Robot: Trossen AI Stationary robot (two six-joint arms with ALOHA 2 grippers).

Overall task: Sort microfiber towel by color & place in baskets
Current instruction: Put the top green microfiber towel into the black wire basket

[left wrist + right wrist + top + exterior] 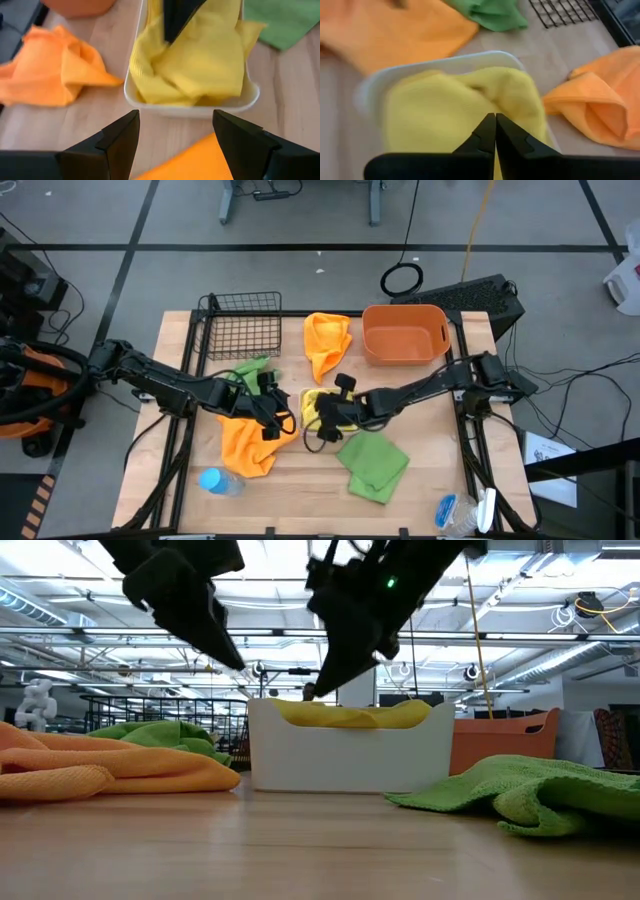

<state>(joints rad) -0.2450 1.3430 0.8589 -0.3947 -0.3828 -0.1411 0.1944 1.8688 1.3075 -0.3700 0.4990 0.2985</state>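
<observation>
A white tray [304, 394] at the table's middle holds a yellow towel [200, 65]. My right gripper [495, 119] is shut, slanting down over that towel [445, 105], its tip near the tray's left rim in the low view [308, 692]. My left gripper [175, 145] hangs open just left of the tray [190, 111], above the edge of the near-left orange towel, with nothing between its fingers. One orange towel [250, 442] lies near-left, another [328, 340] far-middle. One green towel [372, 463] lies near-right, and a second [255, 368] sits by the black wire basket [240, 325]. An orange tub [405, 332] stands far right. My right gripper points its shut fingers slanting down from the table's right at the yellow towel's top [485, 100] in the tray. I cannot tell whether the tips touch the cloth. Nothing shows between the fingers.
A blue bottle [215, 480] lies near the front left edge. A blue and white object [462, 512] lies at the front right corner. Bare wood shows in front of the tray, between the orange and green towels.
</observation>
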